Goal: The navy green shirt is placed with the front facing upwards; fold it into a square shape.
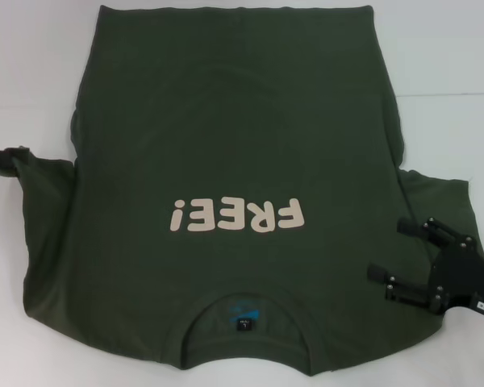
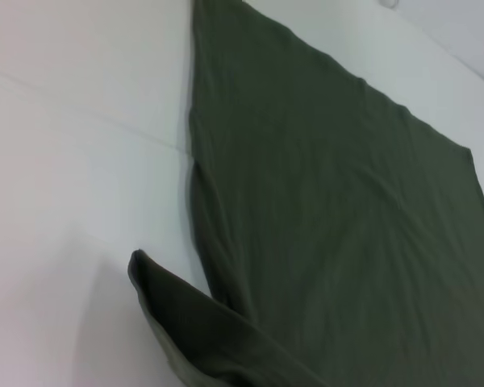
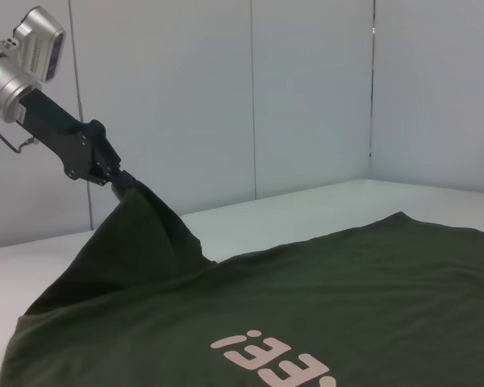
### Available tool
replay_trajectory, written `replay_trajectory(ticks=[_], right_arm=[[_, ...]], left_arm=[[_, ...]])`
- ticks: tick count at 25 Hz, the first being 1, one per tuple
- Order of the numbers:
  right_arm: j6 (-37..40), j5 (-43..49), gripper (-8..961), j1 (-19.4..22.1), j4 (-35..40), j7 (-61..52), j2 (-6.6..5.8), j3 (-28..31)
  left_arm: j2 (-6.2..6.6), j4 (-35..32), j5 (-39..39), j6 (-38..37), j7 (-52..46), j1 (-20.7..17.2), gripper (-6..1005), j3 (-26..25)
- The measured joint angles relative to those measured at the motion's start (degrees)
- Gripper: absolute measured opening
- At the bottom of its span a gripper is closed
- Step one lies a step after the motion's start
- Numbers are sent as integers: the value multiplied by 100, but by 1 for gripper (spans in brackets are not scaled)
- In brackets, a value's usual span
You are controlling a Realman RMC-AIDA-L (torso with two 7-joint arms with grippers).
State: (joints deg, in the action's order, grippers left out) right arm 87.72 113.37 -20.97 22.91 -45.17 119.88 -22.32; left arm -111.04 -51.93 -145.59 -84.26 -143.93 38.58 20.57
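White desk [image 1: 32, 64], one navy green shirt [image 1: 226, 145] spread flat. Left claw [image 3: 119, 179] pinching raised left sleeve; right claw [image 1: 403, 260] spread over right sleeve.

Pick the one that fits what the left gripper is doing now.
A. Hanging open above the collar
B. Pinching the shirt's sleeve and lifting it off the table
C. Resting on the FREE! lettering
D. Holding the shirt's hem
B: the left gripper is shut on the shirt at its sleeve, and the cloth rises in a peak from the table to the fingers, far from collar, lettering and hem.
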Motion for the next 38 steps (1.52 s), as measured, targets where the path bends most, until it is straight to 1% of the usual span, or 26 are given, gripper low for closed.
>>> replay_trajectory(ticks=[4,9,15,18,21,23,34,38], right_arm=[[0,0,941,11,-7,8,0,0],[0,0,941,22,-7,17,0,0],[0,0,941,25,-11,24,7,0],[0,0,941,21,-15,28,8,0],[0,0,940,19,-15,32,9,0],[2,0,940,18,-15,33,9,0],[3,-2,940,41,-56,33,2,0],[1,-5,940,34,-68,34,0,0]], left_arm=[[5,-41,147,4,20,-27,24,-11],[-19,-51,573,-103,115,-113,26,4],[-92,-43,1072,-283,223,-146,28,51],[-136,-20,1214,-353,291,-142,29,70],[-208,-24,1331,-401,364,-129,30,134],[-229,-32,1350,-405,380,-119,31,179],[-179,-51,1413,-381,379,-236,35,100],[-149,-168,1418,-313,372,-306,36,72]])
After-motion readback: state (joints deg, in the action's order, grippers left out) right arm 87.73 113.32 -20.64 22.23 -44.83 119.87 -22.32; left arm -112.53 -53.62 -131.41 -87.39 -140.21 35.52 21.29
